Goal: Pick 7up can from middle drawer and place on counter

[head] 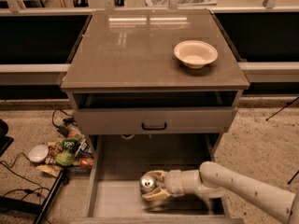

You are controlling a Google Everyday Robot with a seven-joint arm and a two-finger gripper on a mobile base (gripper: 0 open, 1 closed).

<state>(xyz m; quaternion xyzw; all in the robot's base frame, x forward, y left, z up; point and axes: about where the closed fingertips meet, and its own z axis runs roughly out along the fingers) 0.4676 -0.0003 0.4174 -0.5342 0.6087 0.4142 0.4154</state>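
Note:
The 7up can (148, 182) stands in the open middle drawer (117, 197), near the front centre, with its silver top showing. My gripper (149, 185) reaches in from the right on a cream arm, with one finger (158, 174) behind the can and the other in front of it. The fingers are still closing on the can's sides. The counter (135, 50) is the glossy grey-brown top of the cabinet, above and behind the drawer.
A cream bowl (195, 53) sits at the counter's right side. The upper drawer front with a black handle (154, 124) overhangs the back of the open drawer. Snack bags (67, 148) and a small white bowl (38, 153) lie on the floor at left, beside cables.

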